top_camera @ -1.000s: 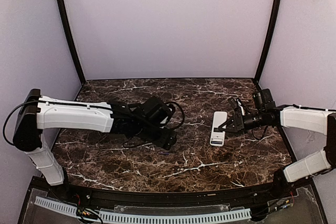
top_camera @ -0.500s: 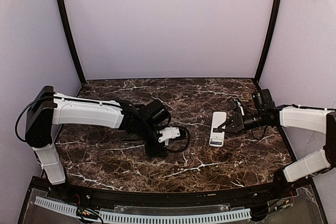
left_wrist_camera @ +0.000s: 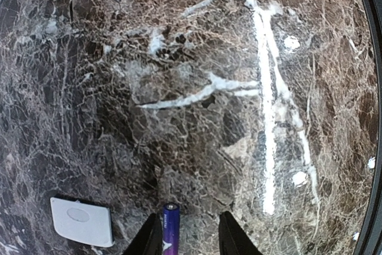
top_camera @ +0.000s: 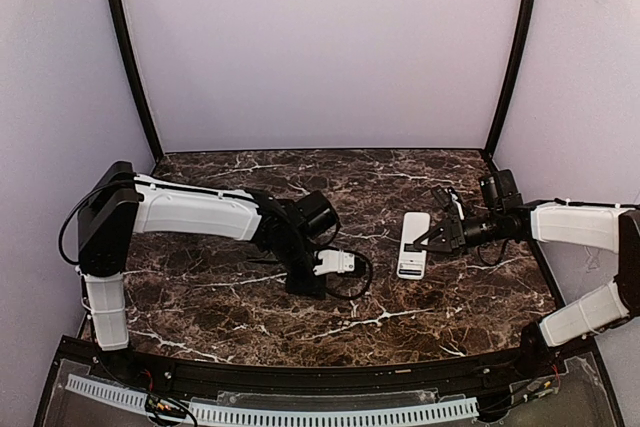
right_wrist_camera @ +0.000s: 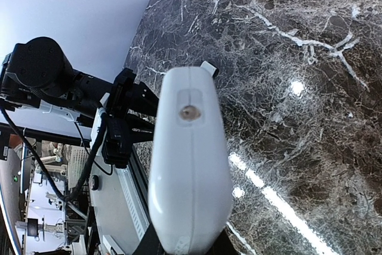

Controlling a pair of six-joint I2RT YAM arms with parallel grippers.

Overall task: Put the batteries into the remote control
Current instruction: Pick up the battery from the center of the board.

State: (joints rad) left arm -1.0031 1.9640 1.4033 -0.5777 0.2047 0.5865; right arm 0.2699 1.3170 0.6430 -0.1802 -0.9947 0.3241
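The remote control (top_camera: 414,244) is held above the table, white side up, right of the table's middle. My right gripper (top_camera: 432,239) is shut on its right edge. The right wrist view shows the remote control (right_wrist_camera: 190,165) end-on, its base pinched by the right gripper (right_wrist_camera: 184,249). My left gripper (top_camera: 303,285) points down at the marble near the centre front. In the left wrist view a slim dark blue battery (left_wrist_camera: 171,228) lies inside the left gripper (left_wrist_camera: 190,216). It rests against the left finger, and a gap separates it from the right finger (left_wrist_camera: 231,237). Another battery shows in the remote control's near end.
A small white flat cover plate (left_wrist_camera: 80,222) lies on the marble just left of the left gripper. A black cable loops beside the left wrist (top_camera: 352,277). Pale walls and black corner posts (top_camera: 130,57) close in the dark marble table (top_camera: 400,317).
The left arm has swung right and nearer the remote, lowering towards the marble, and its jaws have narrowed around the battery. The right arm and remote have stayed still.
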